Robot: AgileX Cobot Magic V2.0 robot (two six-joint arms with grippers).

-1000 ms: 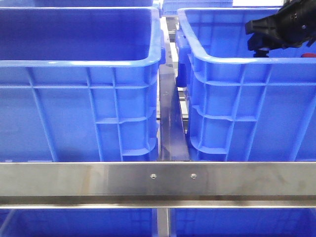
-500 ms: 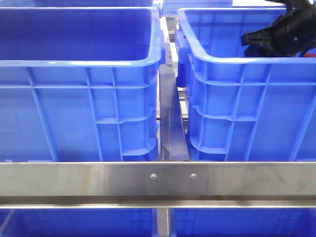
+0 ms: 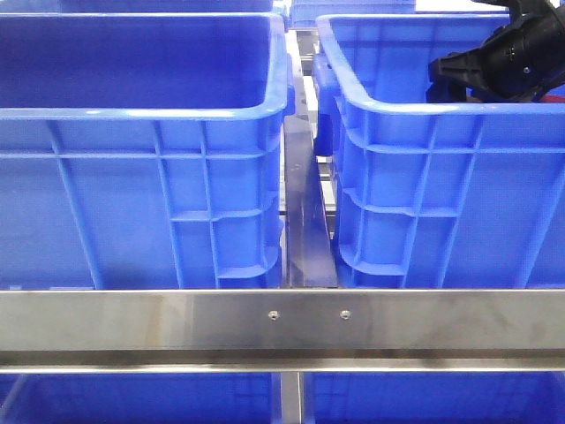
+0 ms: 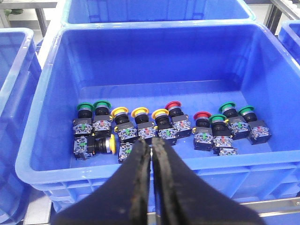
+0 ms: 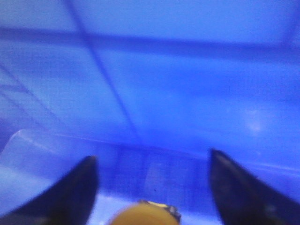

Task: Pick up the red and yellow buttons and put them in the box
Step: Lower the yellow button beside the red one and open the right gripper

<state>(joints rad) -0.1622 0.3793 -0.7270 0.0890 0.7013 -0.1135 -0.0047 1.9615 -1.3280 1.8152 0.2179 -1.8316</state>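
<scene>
Two alike blue boxes stand side by side in the front view, the left box (image 3: 132, 113) and the right box (image 3: 441, 109). My right gripper (image 3: 446, 72) hangs inside the right one, near its front wall. In the right wrist view it (image 5: 152, 157) is open, its fingers wide apart, with an orange-yellow button (image 5: 143, 215) low between them and touching neither. The left wrist view shows a blue box (image 4: 44, 98) holding several push buttons, among them yellow buttons (image 4: 140, 112) and red buttons (image 4: 202, 116). My left gripper (image 4: 152, 142) is shut and empty above that box's near rim.
Green buttons (image 4: 101, 104) lie among the red and yellow ones, and one yellow button (image 4: 111, 144) lies on its side. A steel rail (image 3: 282, 318) crosses in front of the boxes, and a steel divider (image 3: 305, 212) runs between them. More blue crates (image 4: 154, 9) stand behind.
My right gripper has tilted and shifted a little to the left inside the right box. Over the last half second it has barely moved.
</scene>
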